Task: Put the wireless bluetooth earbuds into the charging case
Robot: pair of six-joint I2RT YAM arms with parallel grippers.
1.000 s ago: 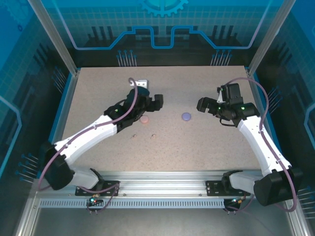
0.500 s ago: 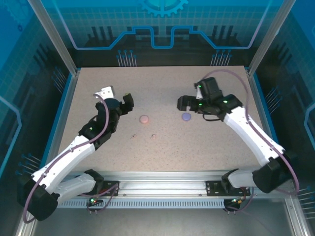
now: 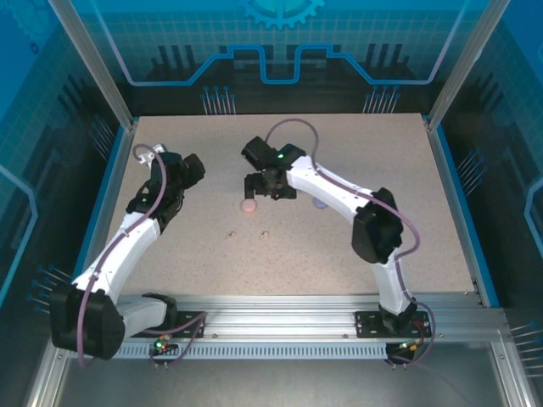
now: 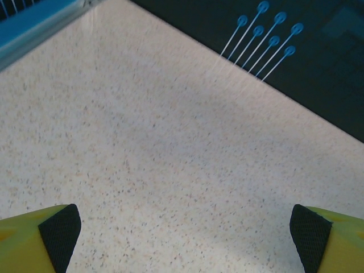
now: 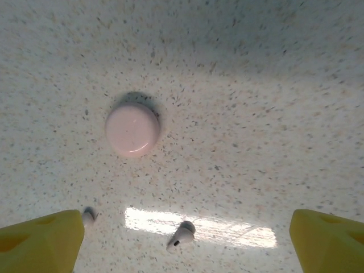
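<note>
Earbuds, two tiny pale ones, lie loose on the speckled table (image 3: 407, 153), a little nearer the arm bases than the cases: the left-hand earbud (image 3: 232, 235) and the right-hand earbud (image 3: 264, 234) sit a short way apart, neither touching anything. Just beyond them rests the round pink case (image 3: 248, 205), lid closed, from what I can see. A pale purple case (image 3: 321, 204) peeks out from behind the right arm, further to the right.

The right arm stretches across the middle of the table, and the right gripper (image 3: 270, 188) hangs above the pink case, just off to its right. From its wrist camera the yellow fingers (image 5: 40, 242) stand wide apart at the bottom corners with nothing between them; the pink case (image 5: 132, 129) sits below, and both earbuds show too, one beside the left finger (image 5: 89, 215) and one near the middle (image 5: 181, 235), next to a bright glare on the tabletop.

The left gripper (image 3: 188, 167) is off by the far left side of the table, well away from the earbuds. Its black pads (image 4: 60, 233) are spread fully and hold nothing, with only bare table beneath
</note>
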